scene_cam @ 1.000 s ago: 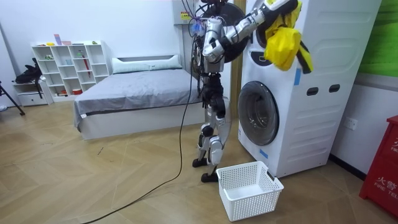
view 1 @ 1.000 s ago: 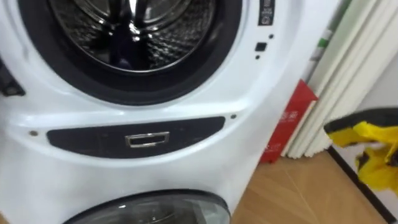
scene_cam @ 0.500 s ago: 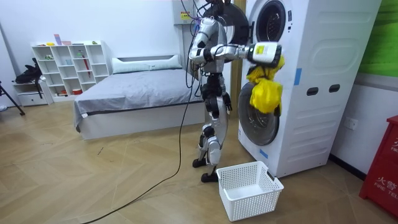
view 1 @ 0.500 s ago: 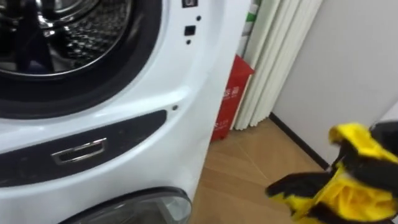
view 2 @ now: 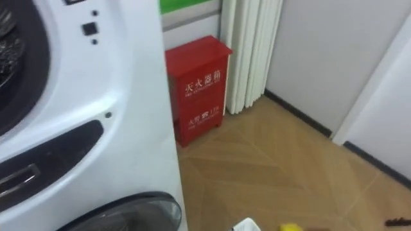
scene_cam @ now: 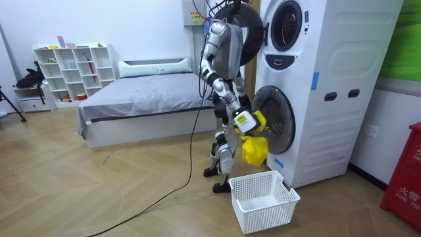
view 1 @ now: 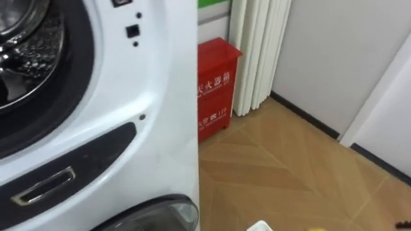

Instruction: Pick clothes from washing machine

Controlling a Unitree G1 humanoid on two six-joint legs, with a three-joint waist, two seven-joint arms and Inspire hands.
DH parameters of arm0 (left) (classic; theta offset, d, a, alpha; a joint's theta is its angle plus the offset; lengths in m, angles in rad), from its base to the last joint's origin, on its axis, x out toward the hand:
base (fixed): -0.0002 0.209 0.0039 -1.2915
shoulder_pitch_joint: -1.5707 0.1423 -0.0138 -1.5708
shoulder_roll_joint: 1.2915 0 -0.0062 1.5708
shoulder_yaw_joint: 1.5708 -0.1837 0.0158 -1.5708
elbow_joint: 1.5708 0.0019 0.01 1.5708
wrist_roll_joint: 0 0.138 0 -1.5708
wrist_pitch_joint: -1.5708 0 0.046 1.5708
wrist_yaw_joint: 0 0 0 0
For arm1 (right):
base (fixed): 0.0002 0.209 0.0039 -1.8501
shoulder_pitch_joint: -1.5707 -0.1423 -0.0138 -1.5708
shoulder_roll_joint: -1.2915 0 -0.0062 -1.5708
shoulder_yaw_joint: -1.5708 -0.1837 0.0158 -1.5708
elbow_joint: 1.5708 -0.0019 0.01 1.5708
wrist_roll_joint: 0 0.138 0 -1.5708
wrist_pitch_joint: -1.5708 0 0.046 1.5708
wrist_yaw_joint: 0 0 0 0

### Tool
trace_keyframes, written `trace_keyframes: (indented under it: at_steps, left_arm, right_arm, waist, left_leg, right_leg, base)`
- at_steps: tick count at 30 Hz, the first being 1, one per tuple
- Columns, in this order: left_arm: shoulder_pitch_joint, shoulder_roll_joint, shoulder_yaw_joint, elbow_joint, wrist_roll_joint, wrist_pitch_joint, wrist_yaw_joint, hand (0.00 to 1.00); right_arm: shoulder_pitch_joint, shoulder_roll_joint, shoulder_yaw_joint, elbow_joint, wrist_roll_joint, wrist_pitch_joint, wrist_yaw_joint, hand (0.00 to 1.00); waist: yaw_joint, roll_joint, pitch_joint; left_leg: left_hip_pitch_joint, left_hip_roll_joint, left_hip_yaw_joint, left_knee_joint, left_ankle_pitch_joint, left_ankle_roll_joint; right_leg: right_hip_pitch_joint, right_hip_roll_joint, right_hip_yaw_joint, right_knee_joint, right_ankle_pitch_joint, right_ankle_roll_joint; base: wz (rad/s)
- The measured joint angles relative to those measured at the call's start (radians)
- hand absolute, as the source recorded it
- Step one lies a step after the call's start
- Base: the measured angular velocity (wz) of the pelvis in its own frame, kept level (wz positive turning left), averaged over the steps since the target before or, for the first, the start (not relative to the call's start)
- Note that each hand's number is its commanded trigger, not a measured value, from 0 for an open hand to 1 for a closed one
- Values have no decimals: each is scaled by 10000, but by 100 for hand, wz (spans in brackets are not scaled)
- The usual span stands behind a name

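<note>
Right hand [scene_cam: 245, 122] clutching yellow garment [scene_cam: 254, 149], above basket [scene_cam: 262, 212]

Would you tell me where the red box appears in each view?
Left eye view: red box at upper centre, right of the washing machine.
Right eye view: box just left of centre.
Room view: box at lower right edge.
Shared landmark: the washing machine.

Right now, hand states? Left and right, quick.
Left hand: cannot be told.
Right hand: shut on the yellow garment, which hangs above the white basket.
</note>
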Motion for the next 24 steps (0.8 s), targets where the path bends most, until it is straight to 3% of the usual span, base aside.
trace_keyframes:
  at_steps: [3, 6, 7, 9, 12, 15, 18, 24]
  left_arm:
    - [-77, -14, -410, -15, -297, -37, -59, 0]
    - [-233, -96, -606, -15, -363, -166, -68, 0]
    - [-238, -163, -729, -11, -487, -234, -53, 0]
    - [-315, -247, -913, 13, -781, -363, -54, 0]
    - [-471, -399, -1017, 0, -995, -443, -66, 0]
    - [-456, -417, -1188, -14, -1163, -432, -62, 0]
    - [-490, -449, -1351, -18, -1213, -444, -33, 0]
    - [-483, -583, -1750, 85, -1897, -640, -21, 0]
  right_arm:
    - [-12, -1, 19, 367, 130, -189, -127, 100]
    - [-160, -13, 16, 913, 205, -466, -241, 100]
    - [-368, -20, 14, 1335, 304, -534, -354, 100]
    - [-688, -14, 14, 2034, 644, -673, -541, 100]
    - [-1099, -14, 9, 2974, 1168, -825, -1021, 100]
    - [-1208, -18, -13, 3157, 1424, -846, -1442, 100]
    - [-1443, -20, -15, 3318, 1443, -971, -1826, 100]
    - [-1993, -118, -16, 4685, 1753, -1471, -2166, 100]
  waist:
    - [-236, 255, 63]
    - [-364, 445, 42]
    - [-475, 543, 86]
    - [-493, 702, 45]
    - [-510, 970, 96]
    - [-525, 1205, 30]
    - [-558, 1318, 67]
    - [-607, 1445, 89]
  left_leg:
    - [-186, -2, 0, 21, 1, 1]
    - [-329, -15, -7, 53, 1, 2]
    - [-381, -29, -5, 60, 1, 2]
    - [-539, -65, -5, 67, 3, 5]
    - [-840, -138, -8, 78, 19, 30]
    - [-1148, -181, -52, 112, 21, 32]
    - [-1375, -252, -278, 204, 29, 47]
    - [-1466, -336, -292, 190, 93, 145]
  right_leg:
    - [-244, 35, 56, 113, 0, 1]
    - [-441, 50, 119, 148, 1, 5]
    - [-505, 44, 132, 241, 6, 12]
    - [-775, 58, 225, 342, -1, 28]
    - [-1188, 69, 312, 553, -31, 78]
    - [-1569, 71, 330, 790, -57, 103]
    - [-1880, 61, 346, 1049, -121, 128]
    - [-2061, 10, 366, 1257, -219, 131]
  base:
    - [-6]
    - [-7]
    - [-10]
    - [-14]
    - [-11]
    - [-5]
    - [-3]
    - [2]
